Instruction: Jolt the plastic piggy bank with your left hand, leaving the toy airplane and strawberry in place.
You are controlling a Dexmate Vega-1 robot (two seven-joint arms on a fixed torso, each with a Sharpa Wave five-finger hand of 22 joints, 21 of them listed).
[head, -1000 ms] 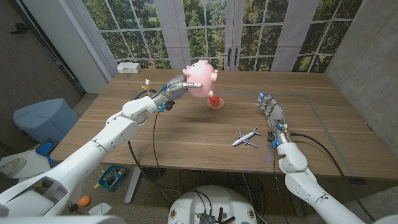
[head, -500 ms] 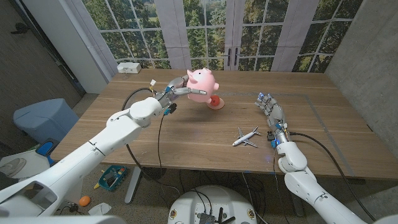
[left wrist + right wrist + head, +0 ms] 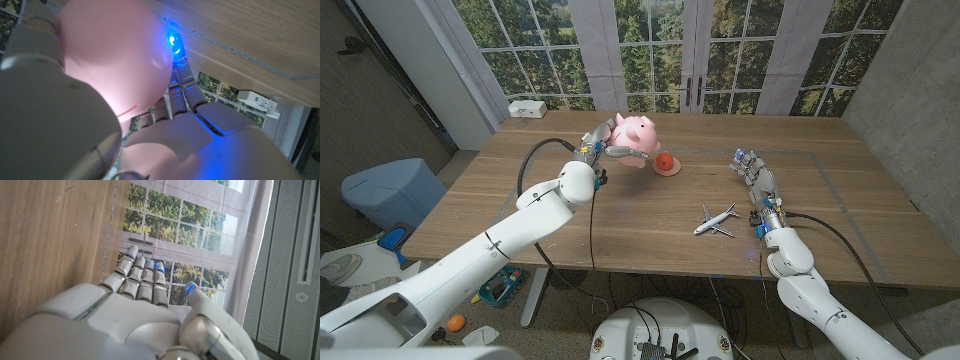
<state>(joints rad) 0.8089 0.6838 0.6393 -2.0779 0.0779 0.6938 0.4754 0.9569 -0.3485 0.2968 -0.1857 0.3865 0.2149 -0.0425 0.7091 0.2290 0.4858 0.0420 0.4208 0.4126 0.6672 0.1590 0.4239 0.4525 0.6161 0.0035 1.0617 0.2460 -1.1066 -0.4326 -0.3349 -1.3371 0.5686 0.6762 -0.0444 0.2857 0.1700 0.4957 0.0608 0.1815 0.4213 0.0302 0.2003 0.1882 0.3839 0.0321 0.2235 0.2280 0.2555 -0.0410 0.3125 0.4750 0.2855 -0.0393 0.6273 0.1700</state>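
Note:
The pink plastic piggy bank (image 3: pixel 633 137) is held off the table at the far middle by my left hand (image 3: pixel 603 145), whose fingers wrap its side. Close up in the left wrist view, the piggy bank (image 3: pixel 110 55) sits against my left hand (image 3: pixel 200 135). A red strawberry (image 3: pixel 665 163) rests on a pink plate just right of the pig. The white toy airplane (image 3: pixel 716 220) lies nearer the front, right of centre. My right hand (image 3: pixel 755 178) stands on its edge to the right of the airplane with fingers apart, holding nothing; its fingers (image 3: pixel 142 277) reach out straight.
A white power strip (image 3: pixel 528 108) lies at the table's far left corner. Windows run behind the table (image 3: pixel 620 230). A blue bin (image 3: pixel 390 190) stands on the floor to the left.
My left hand has carried the piggy bank leftward and slightly down, away from the strawberry. The strawberry, airplane and right hand have not moved.

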